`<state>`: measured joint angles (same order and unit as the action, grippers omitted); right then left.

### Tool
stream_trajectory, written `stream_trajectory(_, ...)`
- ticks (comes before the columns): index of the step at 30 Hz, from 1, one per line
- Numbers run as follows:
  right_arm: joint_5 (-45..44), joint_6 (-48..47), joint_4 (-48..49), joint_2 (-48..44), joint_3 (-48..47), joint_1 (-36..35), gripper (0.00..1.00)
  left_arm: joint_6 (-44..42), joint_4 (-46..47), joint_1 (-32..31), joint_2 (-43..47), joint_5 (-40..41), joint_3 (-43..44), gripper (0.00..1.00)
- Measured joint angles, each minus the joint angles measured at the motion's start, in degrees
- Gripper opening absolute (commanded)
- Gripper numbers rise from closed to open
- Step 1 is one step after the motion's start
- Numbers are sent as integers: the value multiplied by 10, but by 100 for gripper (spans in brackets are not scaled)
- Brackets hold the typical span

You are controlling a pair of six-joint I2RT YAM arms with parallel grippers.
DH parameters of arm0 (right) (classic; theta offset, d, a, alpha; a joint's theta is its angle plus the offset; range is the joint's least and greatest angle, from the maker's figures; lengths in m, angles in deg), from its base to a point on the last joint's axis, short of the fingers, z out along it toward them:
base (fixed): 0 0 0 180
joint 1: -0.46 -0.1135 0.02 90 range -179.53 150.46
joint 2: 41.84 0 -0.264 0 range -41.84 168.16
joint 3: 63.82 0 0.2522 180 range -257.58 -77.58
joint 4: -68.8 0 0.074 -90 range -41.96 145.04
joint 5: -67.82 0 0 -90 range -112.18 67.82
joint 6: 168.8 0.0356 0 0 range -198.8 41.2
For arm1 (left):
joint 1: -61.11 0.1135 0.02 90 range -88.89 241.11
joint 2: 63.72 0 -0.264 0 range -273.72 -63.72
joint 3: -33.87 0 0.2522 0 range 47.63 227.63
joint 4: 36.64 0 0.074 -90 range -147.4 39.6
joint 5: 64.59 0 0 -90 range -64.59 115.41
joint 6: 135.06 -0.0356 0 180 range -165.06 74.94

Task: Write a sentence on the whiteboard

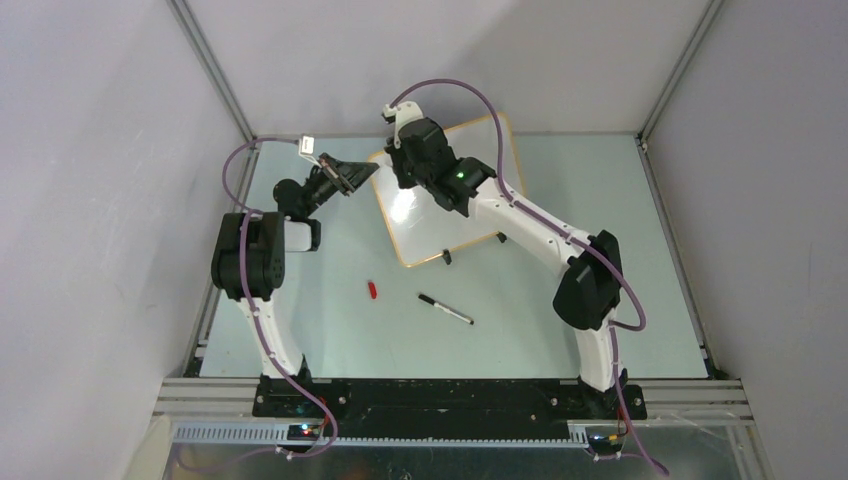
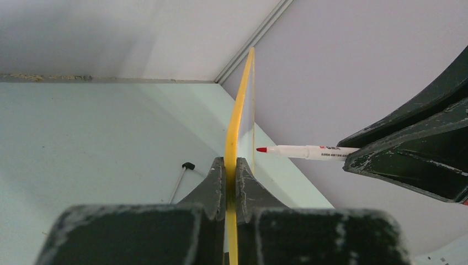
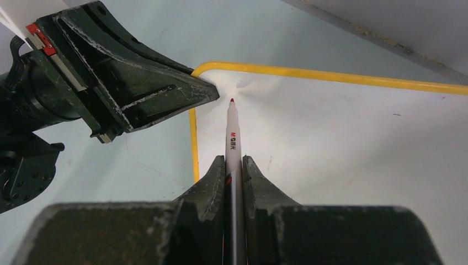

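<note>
The pale green desk [image 1: 300,330] carries the whiteboard [image 1: 420,225] at its far middle, set askew; the left jaws are pinched tight on the board's yellow rim near its far left corner; the right jaws are clamped on a red marker [image 3: 232,132], its tip close to the board's face by that corner, touching or not I cannot tell; a black marker [image 1: 446,309] and a small red cap [image 1: 372,290] lie apart on the near desk.
</note>
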<state>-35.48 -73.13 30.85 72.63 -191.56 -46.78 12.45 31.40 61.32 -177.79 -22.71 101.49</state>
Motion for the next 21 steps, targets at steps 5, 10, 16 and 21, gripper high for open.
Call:
stream_trajectory(5,-4,-2,-2,5,-3,-1,0,0,0,0,0,0,0,0)
stream_trajectory(10,-9,-3,-4,5,-3,-2,0,0,0,0,0,0,0,0)
stream_trajectory(16,-10,-4,-4,5,-3,-2,0,0,0,0,0,0,0,0)
stream_trajectory(21,-13,-4,-4,5,-3,-2,0,0,0,0,0,0,0,0)
